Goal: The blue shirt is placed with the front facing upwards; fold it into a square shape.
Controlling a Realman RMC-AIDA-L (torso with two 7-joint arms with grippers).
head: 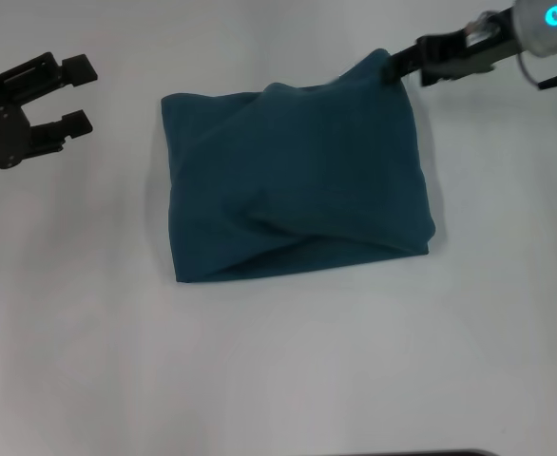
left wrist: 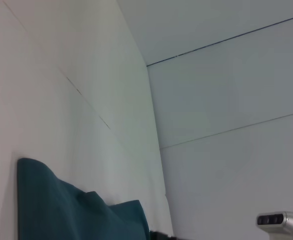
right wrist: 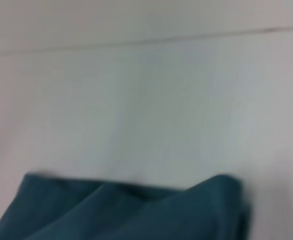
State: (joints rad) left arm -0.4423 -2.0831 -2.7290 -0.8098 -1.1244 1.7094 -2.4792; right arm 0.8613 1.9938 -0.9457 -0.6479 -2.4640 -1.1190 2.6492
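Observation:
The blue shirt [head: 293, 180] lies in the middle of the white table, folded into a rough rectangle with its plain teal side up and a few diagonal creases. My right gripper [head: 391, 66] is at the shirt's far right corner, partly open and opening, and that corner is lifted into a small peak. My left gripper [head: 77, 94] hovers to the left of the shirt, apart from it, open with nothing between its fingers. Parts of the shirt also show in the left wrist view [left wrist: 66, 210] and the right wrist view [right wrist: 136, 212].
The white table [head: 278, 370] stretches around the shirt on all sides. A white wall with thin seams [left wrist: 226, 75] stands behind the table. A dark edge shows at the bottom of the head view [head: 421, 453].

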